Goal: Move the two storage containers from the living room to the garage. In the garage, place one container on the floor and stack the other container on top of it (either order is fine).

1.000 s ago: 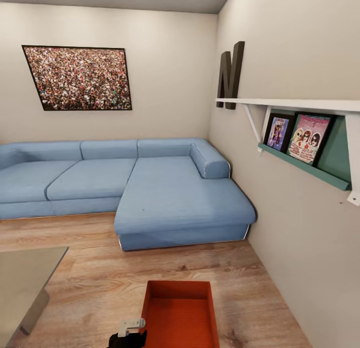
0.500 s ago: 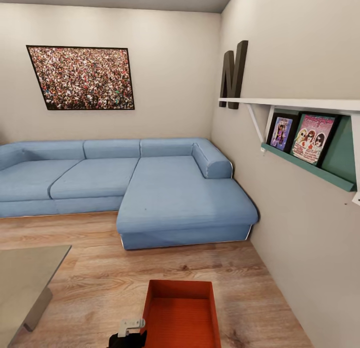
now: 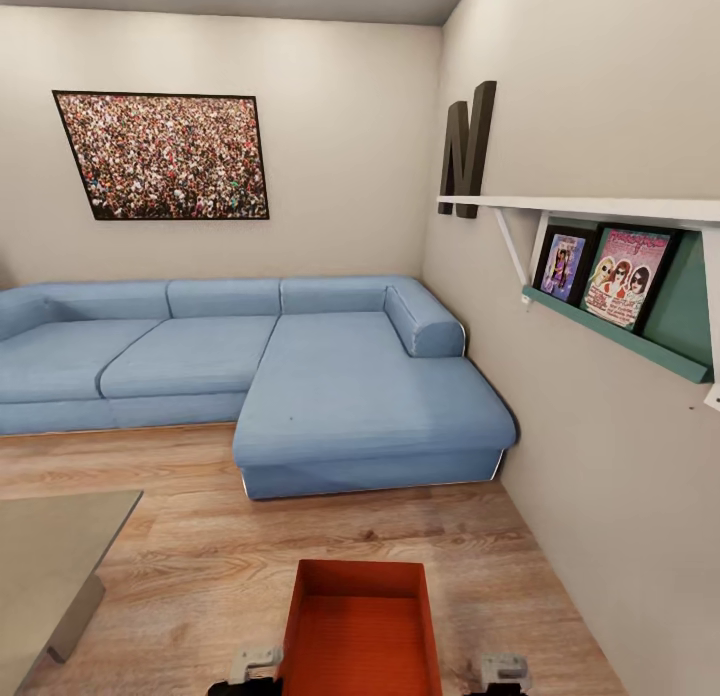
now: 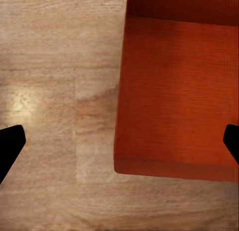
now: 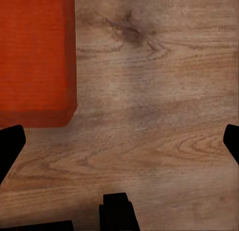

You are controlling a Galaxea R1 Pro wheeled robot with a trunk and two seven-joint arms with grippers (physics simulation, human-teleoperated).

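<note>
One orange-red storage container [image 3: 362, 631] sits open-topped on the living room's wood-plank floor [image 3: 200, 566], close in front of me. My left arm's wrist [image 3: 255, 665] hangs by its left wall and my right arm's wrist [image 3: 500, 668] by its right side. The left gripper [image 4: 121, 141] is open above the container's [image 4: 174, 96] left wall, with one finger over the floor and one over the ribbed bottom. The right gripper [image 5: 121, 141] is open over bare floor, with the container's corner [image 5: 35, 57] off to one side. The other container and the garage are out of view.
A blue sectional sofa [image 3: 300, 376] fills the back of the room. A grey low table [image 3: 50, 556] stands at the left. The right wall [image 3: 620, 476] runs close by, with a shelf of framed pictures [image 3: 610, 276]. A dark robot part [image 5: 117, 211] juts into the right wrist view.
The right arm's wrist has come into the head view beside the container's right wall. The left wrist has dropped slightly lower. The camera shifted a little a second ago; the container has not moved.
</note>
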